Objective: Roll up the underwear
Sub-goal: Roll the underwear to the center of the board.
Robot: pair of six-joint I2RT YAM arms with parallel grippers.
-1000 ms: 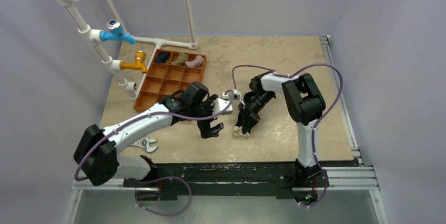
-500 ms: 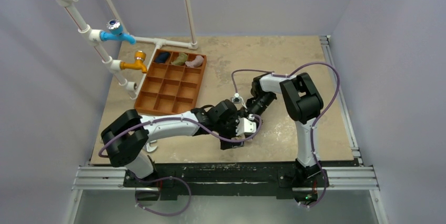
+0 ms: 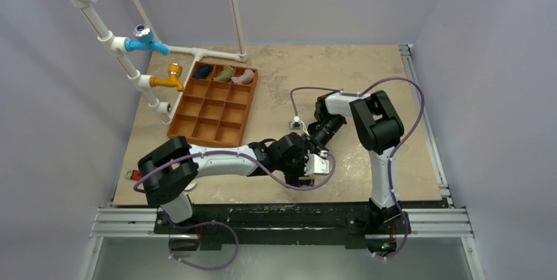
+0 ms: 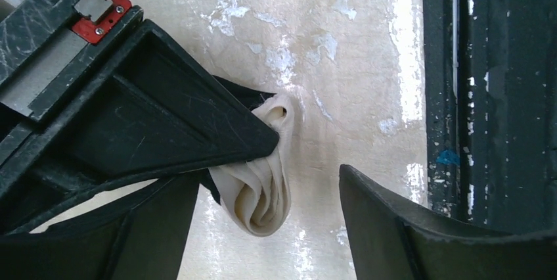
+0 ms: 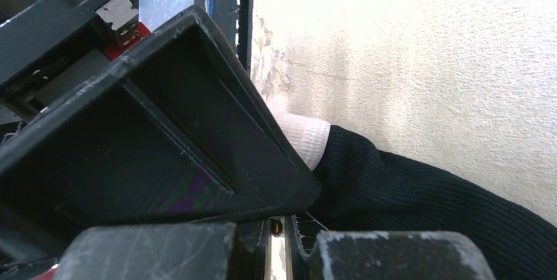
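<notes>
The right gripper [image 5: 284,231] is clamped on the underwear [image 5: 420,188]. The left gripper [image 4: 269,185] gapes around its bunched end. Best to close the left one gently, keeping the roll tight.

Bright and even in the top view, lit diffusely from overhead, with only soft, short shadows beneath the arms on the surface [image 3: 368,83]; sharp from edge to edge. From the left wrist, hard white glare in streaks and patches across the glossy surface, strongest toward the top; dark and low in detail on the left fingers [image 4: 427,227] along the bottom edge. From the right wrist, blown out to white at upper right, crisp on the ribbed underwear [image 5: 420,188], slightly soft on the close right fingers [image 5: 151,254].
</notes>
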